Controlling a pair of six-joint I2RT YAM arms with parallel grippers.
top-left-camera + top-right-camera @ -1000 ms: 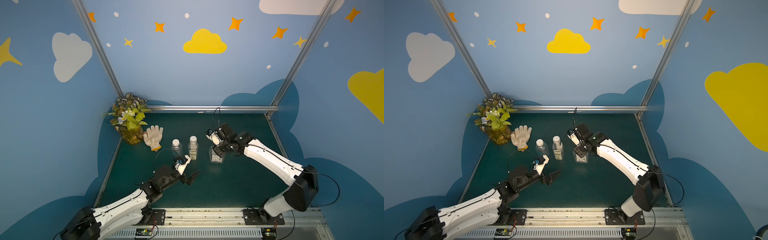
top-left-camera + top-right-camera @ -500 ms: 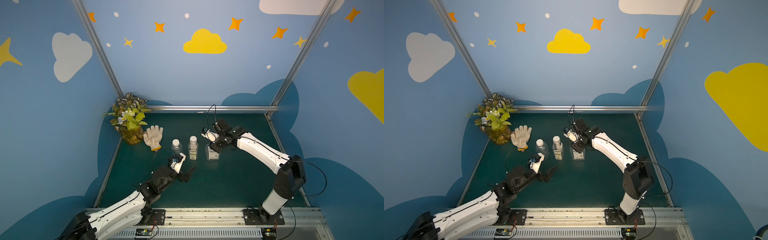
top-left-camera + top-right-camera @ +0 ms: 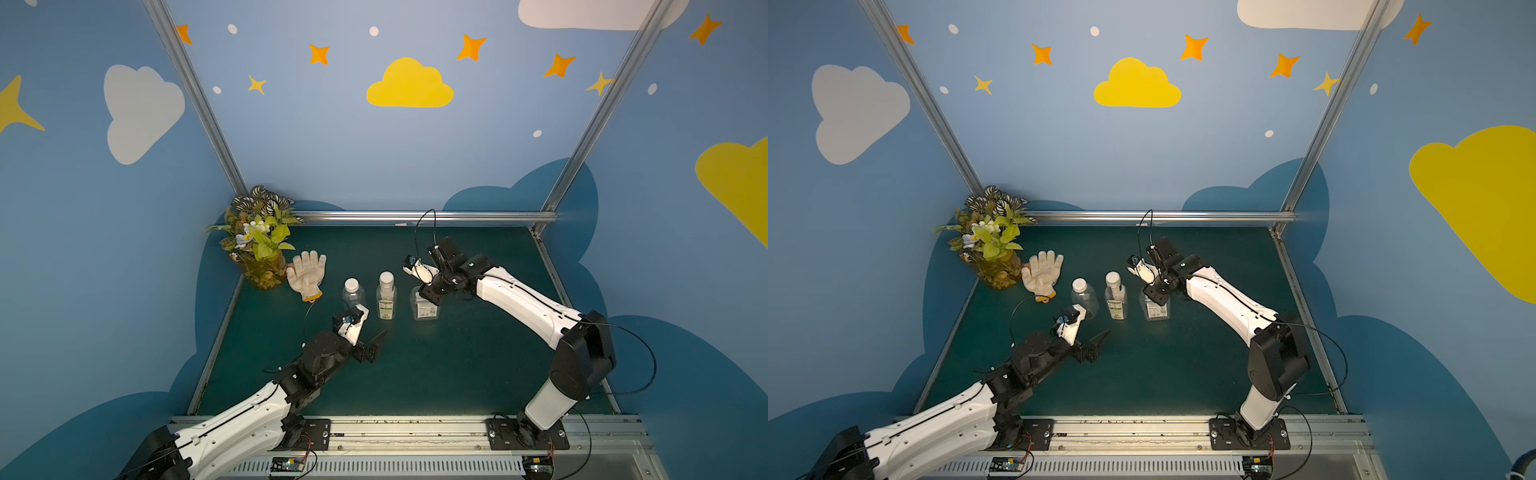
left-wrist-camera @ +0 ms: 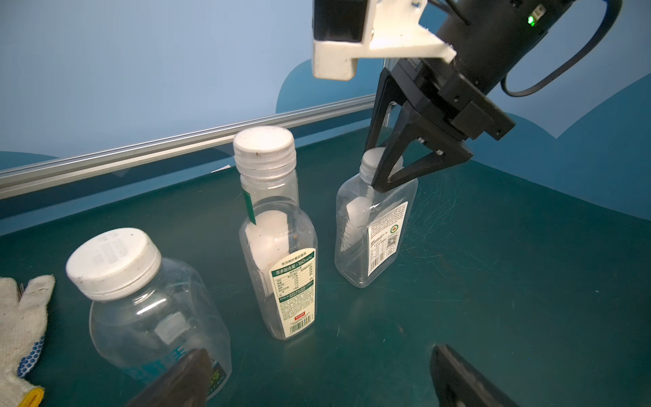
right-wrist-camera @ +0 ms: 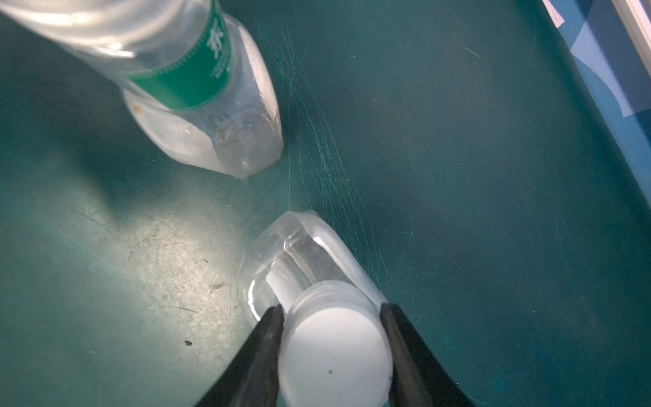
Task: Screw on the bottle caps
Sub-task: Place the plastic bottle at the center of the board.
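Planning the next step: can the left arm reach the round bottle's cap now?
Probably yes: the open left end effector sits just before the round bottle, nothing between it and the cap.

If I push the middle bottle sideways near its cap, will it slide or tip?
Likely tips: the middle bottle stands tall and slim on a narrow base. It looks empty, so probably light and easily knocked. Its thin clear walls may flex under a squeeze.

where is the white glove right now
In both top views the white glove lies on the green mat at the far left, between the potted plant and the round bottle.
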